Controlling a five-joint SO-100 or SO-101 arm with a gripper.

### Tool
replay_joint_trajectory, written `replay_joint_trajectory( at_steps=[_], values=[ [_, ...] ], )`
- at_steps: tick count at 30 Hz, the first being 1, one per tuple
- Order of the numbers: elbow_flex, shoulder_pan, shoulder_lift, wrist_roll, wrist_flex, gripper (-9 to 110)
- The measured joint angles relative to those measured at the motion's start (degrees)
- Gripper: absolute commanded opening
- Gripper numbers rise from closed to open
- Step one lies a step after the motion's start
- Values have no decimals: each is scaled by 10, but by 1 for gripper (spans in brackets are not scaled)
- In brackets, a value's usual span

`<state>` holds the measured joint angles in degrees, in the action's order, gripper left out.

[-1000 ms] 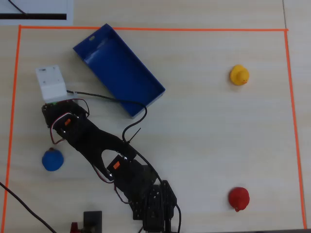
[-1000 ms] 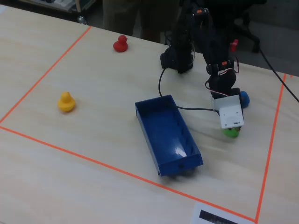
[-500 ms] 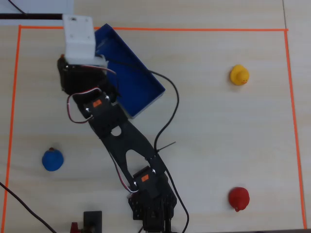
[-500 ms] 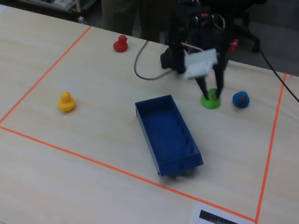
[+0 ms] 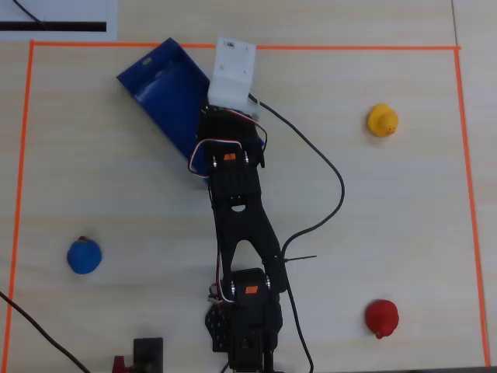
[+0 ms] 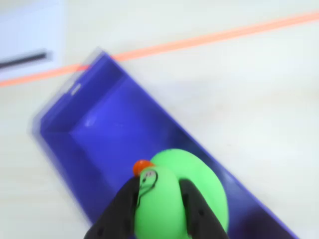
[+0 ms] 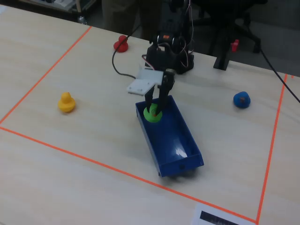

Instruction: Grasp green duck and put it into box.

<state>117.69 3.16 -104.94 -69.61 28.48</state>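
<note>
The green duck (image 6: 174,199) sits between my gripper's (image 6: 158,184) two black fingers (image 6: 122,209), which press on both sides of its head. The duck is over the near end of the blue box (image 6: 109,134); I cannot tell whether it touches the floor. In the fixed view the gripper (image 7: 156,107) points down toward the box's (image 7: 176,138) far end with the duck (image 7: 152,115) at its tips. In the overhead view the white wrist mount (image 5: 233,70) hides the gripper and the duck, beside the box (image 5: 159,89).
A yellow duck (image 5: 382,120), a blue duck (image 5: 84,256) and a red duck (image 5: 382,317) stand apart on the table inside an orange tape border (image 5: 248,47). A black cable (image 5: 326,179) loops to the right of the arm.
</note>
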Motion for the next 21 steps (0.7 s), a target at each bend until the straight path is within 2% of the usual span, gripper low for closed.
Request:
replay_joint_trajectory(
  at_steps=[6, 9, 14, 18, 20, 21],
  values=[
    [118, -1, -33, -10, -38, 1],
    [129, -2, -53, -3, -28, 20],
    [129, 33, -93, 29, 18, 34],
    [112, 40, -119, 52, 49, 30],
    [91, 37, -134, 62, 71, 22],
    [79, 36, -143, 66, 85, 14]
  ],
)
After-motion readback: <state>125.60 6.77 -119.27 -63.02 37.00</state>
